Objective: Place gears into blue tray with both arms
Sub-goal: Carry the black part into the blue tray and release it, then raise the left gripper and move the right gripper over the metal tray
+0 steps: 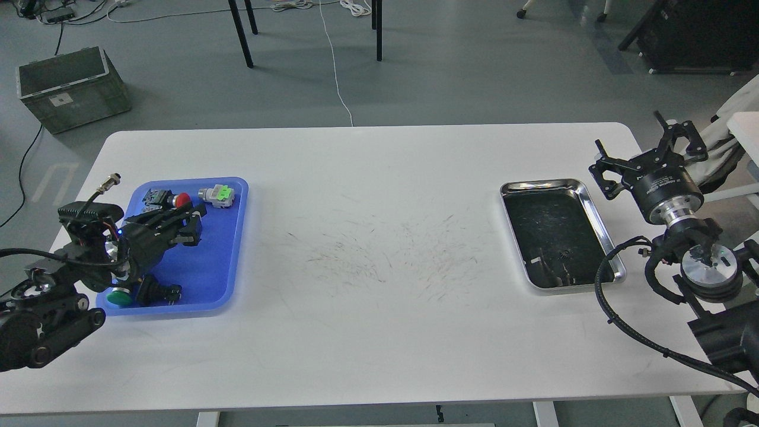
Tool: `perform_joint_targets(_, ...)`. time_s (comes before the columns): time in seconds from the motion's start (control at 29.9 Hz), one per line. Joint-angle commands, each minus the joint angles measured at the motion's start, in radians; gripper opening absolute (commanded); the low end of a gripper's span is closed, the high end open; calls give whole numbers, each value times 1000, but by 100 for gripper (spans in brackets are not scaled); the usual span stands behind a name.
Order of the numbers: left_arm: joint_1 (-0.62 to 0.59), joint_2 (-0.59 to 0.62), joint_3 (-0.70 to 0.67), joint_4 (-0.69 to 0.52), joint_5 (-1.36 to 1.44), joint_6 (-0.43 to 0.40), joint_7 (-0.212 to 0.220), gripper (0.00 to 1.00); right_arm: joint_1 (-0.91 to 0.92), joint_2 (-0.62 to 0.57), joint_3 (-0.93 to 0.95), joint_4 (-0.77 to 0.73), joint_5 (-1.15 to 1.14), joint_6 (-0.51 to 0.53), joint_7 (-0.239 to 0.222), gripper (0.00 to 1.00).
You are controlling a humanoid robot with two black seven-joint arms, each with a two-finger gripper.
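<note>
The blue tray lies at the table's left end with several push-button switches in it. My left gripper hangs low over the middle of the tray and points right. Its dark fingers run together, so any gap or held thing is hidden. My right gripper is raised beyond the right rim of a silver tray, with its claws spread wide and nothing between them. A tiny dark speck that may be a gear lies in the silver tray. No gear shows in the blue tray.
In the blue tray are a red-capped switch, a green-and-grey one, a green-capped one and a black one. The scuffed white table stretches between the two trays. A grey crate stands on the floor.
</note>
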Motion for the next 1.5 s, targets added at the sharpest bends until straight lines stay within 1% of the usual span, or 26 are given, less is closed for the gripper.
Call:
perform_joint_targets(0.0, 3, -42, 1, 67, 2, 2, -16, 6, 1, -5, -1, 0, 0, 0, -1, 95)
perform_joint_targets(0.03, 2, -51, 1, 81, 2, 2, -22, 7, 1, -7, -1, 0, 0, 0, 1, 95)
perform_joint_targets(0.2, 2, -59, 1, 92, 1, 1, -22, 10, 1, -10, 2, 0, 0, 0, -1, 95)
perform_joint_targets(0.33, 3, -60, 1, 106, 1, 1, -22, 20, 2, -13, 1, 0, 0, 0, -1, 95)
perform_joint_targets(0.4, 2, -62, 1, 116, -1, 1, -22, 30, 2, -13, 1, 0, 0, 0, -1, 95)
perform_joint_targets(0.5, -2, -69, 0, 127, -2, 1, -23, 39, 2, -13, 1, 0, 0, 0, -1, 95)
perform_joint_targets(0.6, -6, -69, -3, 129, -5, 2, -23, 50, 2, -13, 1, 0, 0, 0, -1, 95)
perform_joint_targets(0.77, -18, -68, -11, 127, -48, 2, -23, 78, 4, -13, 1, 2, 0, 0, -1, 95)
perform_joint_targets(0.9, -58, -65, -12, 113, -96, 2, -26, 89, 4, -13, 2, 3, 0, 0, -1, 95)
perform_joint_targets(1.0, -100, -59, -18, 110, -145, 4, -33, 94, 7, -15, 2, 5, 0, 0, -1, 95)
perform_joint_targets(1.07, -133, -59, -22, 110, -212, 4, -57, 95, 7, -16, 2, 6, 0, 0, -1, 95)
perform_joint_targets(1.17, -195, -65, -32, 97, -379, -2, -77, 96, 10, -16, 1, 9, 0, -1, -1, 95)
perform_joint_targets(1.27, -261, -71, -64, 75, -641, -13, -99, 96, 39, -41, -13, 12, -6, -1, -8, 95)
perform_joint_targets(1.4, -343, -112, -77, 70, -1015, -36, -89, 96, 114, -93, -86, 15, -8, -3, -13, 95)
perform_joint_targets(1.47, -380, -135, -77, 81, -1161, -69, -73, 96, 157, -119, -137, 18, -8, -4, -16, 95)
